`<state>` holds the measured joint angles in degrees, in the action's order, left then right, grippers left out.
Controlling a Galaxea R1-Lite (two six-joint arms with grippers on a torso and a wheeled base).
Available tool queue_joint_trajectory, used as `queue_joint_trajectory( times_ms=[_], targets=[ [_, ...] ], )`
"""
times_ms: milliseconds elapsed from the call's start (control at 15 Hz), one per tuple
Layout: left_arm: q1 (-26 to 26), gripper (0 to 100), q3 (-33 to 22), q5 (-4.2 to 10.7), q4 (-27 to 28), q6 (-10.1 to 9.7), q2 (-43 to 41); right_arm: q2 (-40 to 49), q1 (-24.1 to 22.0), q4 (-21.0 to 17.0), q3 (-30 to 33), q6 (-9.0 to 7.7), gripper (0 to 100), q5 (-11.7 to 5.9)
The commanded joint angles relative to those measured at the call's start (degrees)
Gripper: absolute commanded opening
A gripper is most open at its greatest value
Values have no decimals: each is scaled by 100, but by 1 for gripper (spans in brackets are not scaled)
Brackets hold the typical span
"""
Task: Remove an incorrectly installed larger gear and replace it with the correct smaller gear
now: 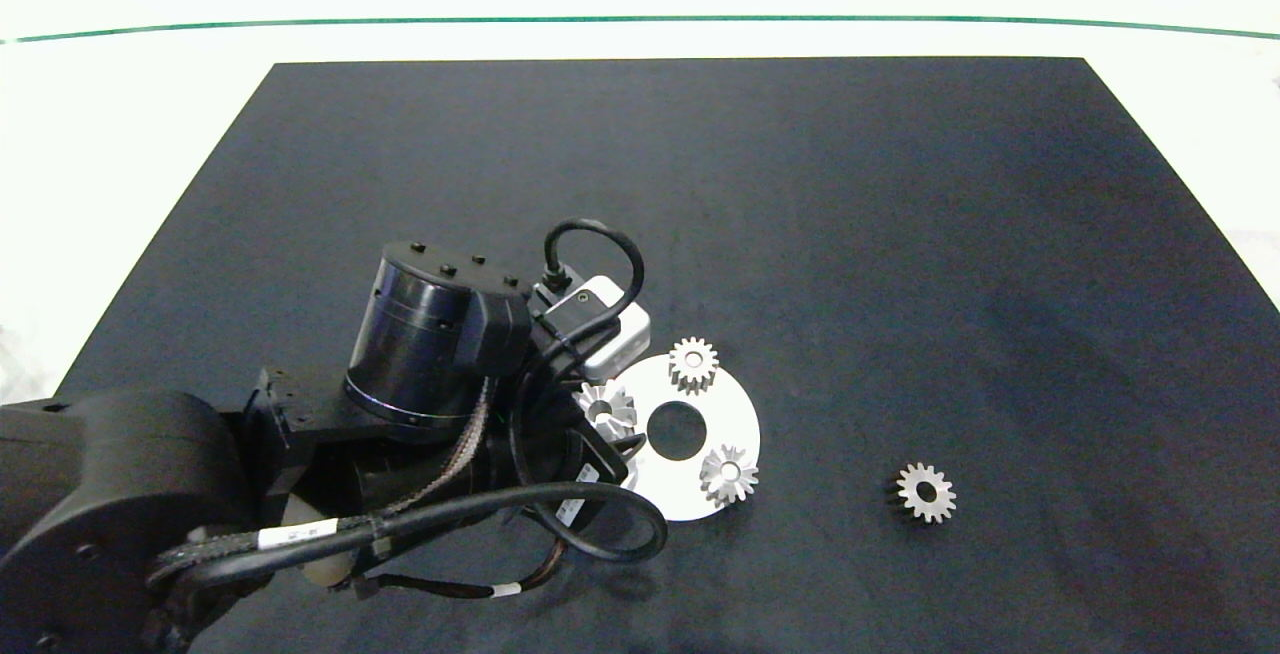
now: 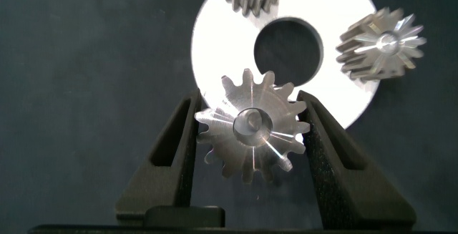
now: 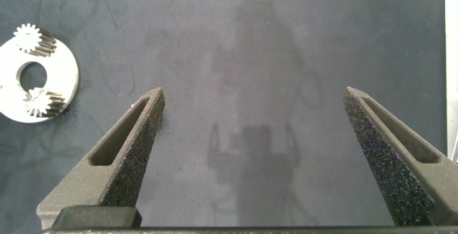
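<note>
The larger gear (image 2: 252, 134) sits pinched between the left hand (image 2: 250, 137) fingers, bore axis upright; the right hand (image 3: 250, 119), spread wide, hangs well apart.

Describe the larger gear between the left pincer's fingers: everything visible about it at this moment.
The larger gear is silver metal with narrow pointed teeth, a flat face and a small centre hole. It is held face-up above the edge of the flat white ring disc, nearest the left arm. The left pincer is closed on it, one dark finger pressing each side. Two other gears stand apart from it on the disc.
</note>
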<state>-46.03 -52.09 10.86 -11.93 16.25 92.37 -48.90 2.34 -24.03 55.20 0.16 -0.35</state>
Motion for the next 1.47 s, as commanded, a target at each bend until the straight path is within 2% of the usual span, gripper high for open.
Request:
queue_joint_trajectory(
  times_ms=[67, 267, 467, 733, 867, 1200, 1467],
  targets=[
    [68, 25, -161, 12, 288, 10, -518, 3, 3, -14, 0, 2, 100, -9],
    [525, 25, -170, 12, 350, 1, -720, 21, -6, -23, 0, 2, 100, -17],
    [1246, 25, -161, -14, 350, -52, -703, 21, -6, -23, 0, 2, 100, -17],
    [2019, 25, -126, -207, 341, -131, -606, 12, -6, -32, -18, 2, 100, -17],
    [2362, 25, -73, -251, 341, -131, -536, 3, -14, -23, -44, 11, 100, -9],
    [2828, 25, -64, -532, 315, -263, -333, 3, -14, -23, -53, 46, 100, -26],
    [3056, 25, -47, -568, 315, -298, -166, -6, -14, -32, -62, 54, 100, -26]
  ],
)
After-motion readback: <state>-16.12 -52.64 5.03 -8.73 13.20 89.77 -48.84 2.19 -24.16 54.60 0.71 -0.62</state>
